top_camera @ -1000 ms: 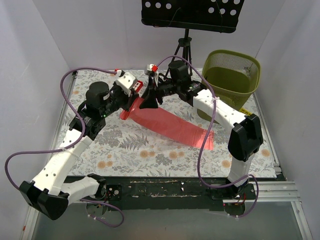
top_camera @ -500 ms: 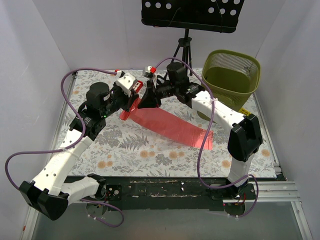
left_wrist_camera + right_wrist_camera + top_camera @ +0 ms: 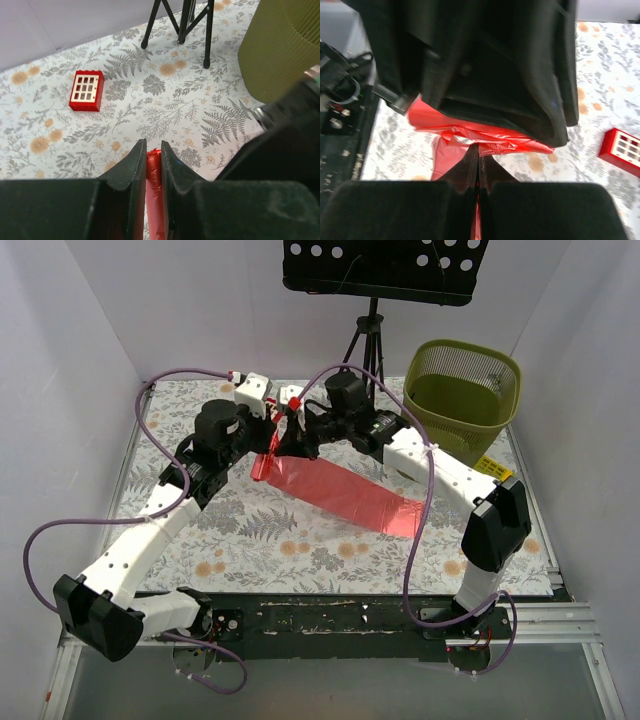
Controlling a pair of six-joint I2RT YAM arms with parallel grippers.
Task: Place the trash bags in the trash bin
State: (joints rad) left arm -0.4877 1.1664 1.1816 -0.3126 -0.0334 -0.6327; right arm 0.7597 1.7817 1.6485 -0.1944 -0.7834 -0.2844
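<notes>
A red trash bag (image 3: 340, 492) lies stretched across the floral mat, with its back-left end raised between the two grippers. My left gripper (image 3: 267, 447) is shut on that bunched end; in the left wrist view, red film (image 3: 153, 172) fills the narrow gap between its fingers (image 3: 135, 165). My right gripper (image 3: 284, 443) faces it at close range. It is shut on a fold of the same bag (image 3: 470, 135), with a red strip showing in the slit. The olive-green trash bin (image 3: 462, 385) stands at the back right, apart from both grippers.
A small red box with white buttons (image 3: 87, 90) lies on the mat beyond the left gripper and also shows as the red box (image 3: 622, 149) in the right wrist view. A music stand (image 3: 380, 270) on a tripod (image 3: 182, 20) stands at the back, left of the bin.
The right gripper has shut on the bag's end. The left gripper moved slightly down and turned, and the left arm swung right. The bag's left end shifted with them.
</notes>
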